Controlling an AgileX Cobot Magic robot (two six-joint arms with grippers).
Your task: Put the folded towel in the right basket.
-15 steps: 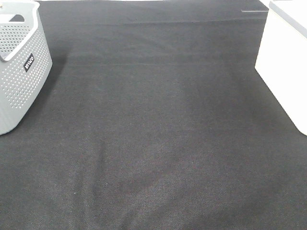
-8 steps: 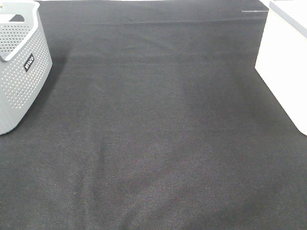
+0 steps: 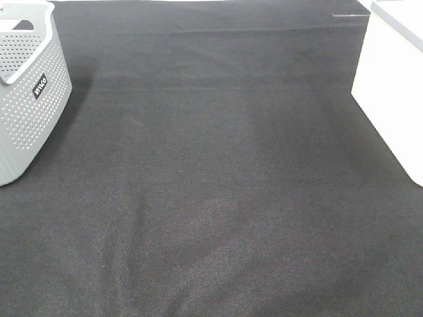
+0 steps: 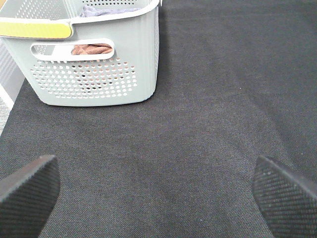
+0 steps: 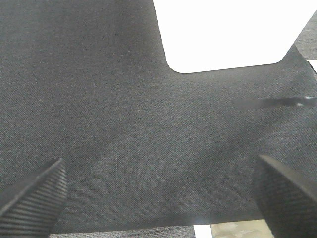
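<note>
No towel lies on the black cloth table. In the left wrist view, a brown towel (image 4: 91,49) shows through the handle hole of the grey perforated basket (image 4: 94,74), and a lavender cloth (image 4: 111,8) lies at its top. The same grey basket (image 3: 26,99) stands at the far left in the exterior view. The white right basket (image 3: 393,86) stands at the right edge and also shows in the right wrist view (image 5: 228,29). My left gripper (image 4: 158,193) is open and empty, facing the grey basket. My right gripper (image 5: 158,193) is open and empty, facing the white basket. Neither arm shows in the exterior view.
The black cloth table (image 3: 211,185) spans the space between the two baskets. The grey basket has a yellow-green handle strip (image 4: 34,30). A table edge with a light floor shows in the right wrist view (image 5: 233,230).
</note>
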